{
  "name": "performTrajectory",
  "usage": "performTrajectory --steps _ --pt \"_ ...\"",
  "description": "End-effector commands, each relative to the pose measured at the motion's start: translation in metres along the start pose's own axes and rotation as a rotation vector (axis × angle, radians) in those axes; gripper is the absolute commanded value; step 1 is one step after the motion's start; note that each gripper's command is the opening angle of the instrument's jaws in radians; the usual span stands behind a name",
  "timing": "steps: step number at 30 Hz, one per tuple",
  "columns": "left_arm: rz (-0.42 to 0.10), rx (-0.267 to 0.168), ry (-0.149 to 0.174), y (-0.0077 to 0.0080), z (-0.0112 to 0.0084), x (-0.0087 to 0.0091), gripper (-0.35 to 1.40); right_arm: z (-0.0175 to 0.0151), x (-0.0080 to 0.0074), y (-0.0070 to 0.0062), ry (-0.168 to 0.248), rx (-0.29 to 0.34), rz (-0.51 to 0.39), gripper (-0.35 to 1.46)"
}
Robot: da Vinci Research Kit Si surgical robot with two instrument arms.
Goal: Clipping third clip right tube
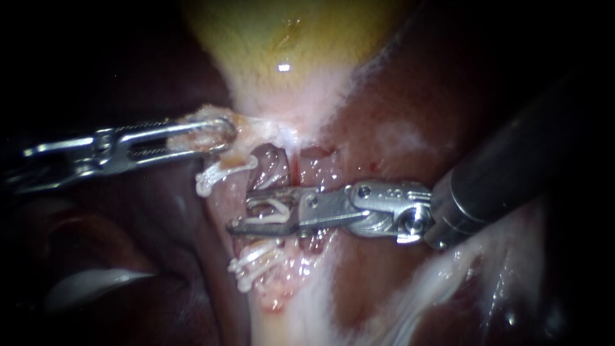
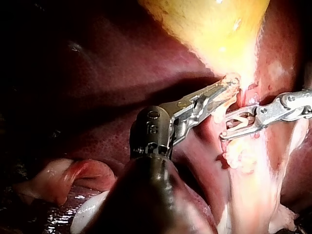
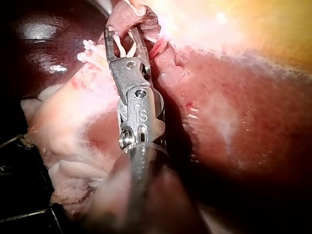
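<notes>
My right instrument [image 1: 242, 213] comes in from the right; its jaws hold a white clip [image 1: 272, 211] spread open across a pink tube [image 1: 269, 168] below the gallbladder's neck. I cannot tell whether this is the right tube. In the right wrist view the same jaws [image 3: 122, 31] carry the clip [image 3: 124, 46] astride the tube. One white clip [image 1: 221, 170] sits on tissue above the jaws and another [image 1: 256, 263] below them. My left instrument [image 1: 221, 134] is shut on pale tissue at the neck, and its jaws [image 2: 229, 87] grip that same fringe.
The yellow gallbladder [image 1: 288, 38] lies at the top. Dark red liver [image 1: 410, 96] flanks the tubes on the right, and more liver [image 1: 128, 224] lies on the left. A second pink tube [image 1: 315, 165] runs beside the first. Pale fatty tissue [image 1: 301, 307] trails downward.
</notes>
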Motion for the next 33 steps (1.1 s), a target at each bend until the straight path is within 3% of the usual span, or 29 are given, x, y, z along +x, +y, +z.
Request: performTrajectory --steps 1,6,13,16,26,33 --pt "0.0 0.0 0.0 0.0 0.0 0.0 -0.35 0.0 0.0 0.0 0.0 -0.001 0.0 0.1" --pt "0.0 0.0 0.0 0.0 0.0 0.0 -0.35 -0.0001 0.0 0.0 0.0 0.0 0.0 0.17" --pt "0.0 0.001 0.0 0.0 -0.0001 -0.0001 -0.35 -0.0001 0.0002 0.0 0.001 -0.001 0.007 0.43" --pt "0.0 0.001 0.0 0.0 -0.0001 -0.0001 -0.35 0.0002 0.0004 0.0002 0.01 -0.033 0.002 0.5" --pt "0.0 0.003 0.001 0.0004 -0.0004 -0.0001 -0.35 -0.0009 0.0006 -0.0006 0.015 -0.028 -0.01 0.5" --pt "0.0 0.008 0.003 0.0008 -0.0005 -0.0001 -0.35 -0.0037 0.0027 -0.0015 0.018 -0.011 0.003 0.5"
